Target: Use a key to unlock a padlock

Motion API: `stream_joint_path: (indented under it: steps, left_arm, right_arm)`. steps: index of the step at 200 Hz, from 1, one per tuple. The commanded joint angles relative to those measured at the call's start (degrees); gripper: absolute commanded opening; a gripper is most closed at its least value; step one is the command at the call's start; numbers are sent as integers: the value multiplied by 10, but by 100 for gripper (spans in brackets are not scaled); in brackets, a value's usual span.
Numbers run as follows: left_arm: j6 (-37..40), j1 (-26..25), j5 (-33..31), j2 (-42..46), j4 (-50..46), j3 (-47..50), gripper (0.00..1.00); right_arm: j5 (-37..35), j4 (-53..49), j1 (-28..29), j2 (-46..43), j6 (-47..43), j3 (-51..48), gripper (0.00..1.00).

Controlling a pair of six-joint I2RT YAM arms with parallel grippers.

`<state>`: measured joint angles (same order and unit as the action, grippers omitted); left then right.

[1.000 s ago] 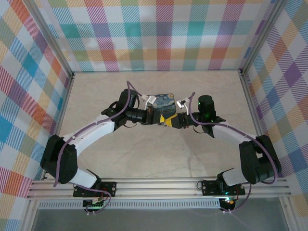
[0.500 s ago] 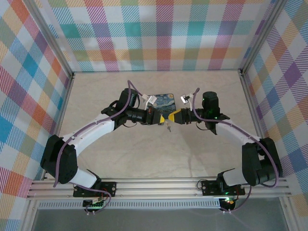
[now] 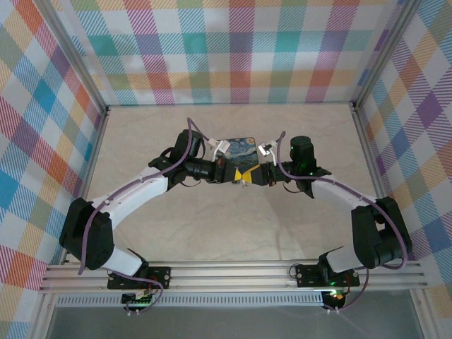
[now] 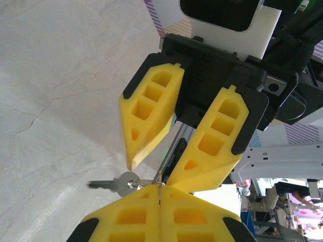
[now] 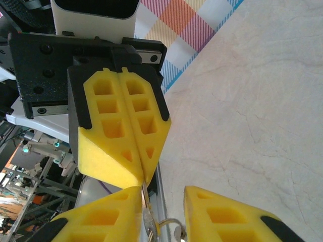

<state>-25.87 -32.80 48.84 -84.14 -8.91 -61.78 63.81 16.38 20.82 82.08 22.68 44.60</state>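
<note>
Looking from the left wrist, we see our left claw (image 4: pixel 160 190) pressed together on a key whose thin ring (image 4: pixel 149 182) carries another key (image 4: pixel 121 184), which is held over the table (image 4: pixel 50 101). Our right claw (image 4: pixel 154 174) meets it tip to tip, spread around the ring, near the box (image 3: pixel 239 150).

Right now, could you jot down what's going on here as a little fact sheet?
Left claw: shut, pinching one key on the ring
Right claw: open, its tips close to the left claw's tips
Other key: on the ring, sticking out beside the left claw
Blue painted box: on the table, just behind where the claws meet
Table: pale, marble-look
</note>
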Motion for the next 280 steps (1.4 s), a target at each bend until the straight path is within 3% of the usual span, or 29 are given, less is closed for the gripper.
stream_joint_path:
  steps: [1, 63, 107, 161, 198, 219, 231, 259, 280]
  left_arm:
    - [7, 5, 7, 1, 2, -24, 0]
    - [6, 8, 8, -1, -1, -29, 0]
    - [6, 8, 11, 0, 1, -29, 0]
    - [7, 8, 4, 2, -1, -24, 0]
    - [-10, 14, -20, -4, 12, -17, 0]
    - [-32, 24, -44, -4, 28, -7, 32]
    - [-44, 28, -58, -1, 37, -4, 44]
    - [-57, 30, -124, 5, 18, -10, 57]
    - [-86, 17, -224, 3, -11, -9, 60]
  right_arm:
    - [31, 10, 0, 2, -2, -1, 27]
    - [35, 21, 0, -7, 4, -19, 36]
    - [32, 33, 1, -5, 10, -18, 24]
    - [55, 82, 1, -6, 34, -30, 0]
    - [43, 78, 1, -13, 31, -43, 0]
    - [16, 42, 1, -18, 11, -43, 0]
    - [-9, 18, 1, -22, -2, -43, 0]
    - [-58, -23, 0, -26, -21, -43, 0]
    - [-104, -48, -2, -32, -27, -47, 0]
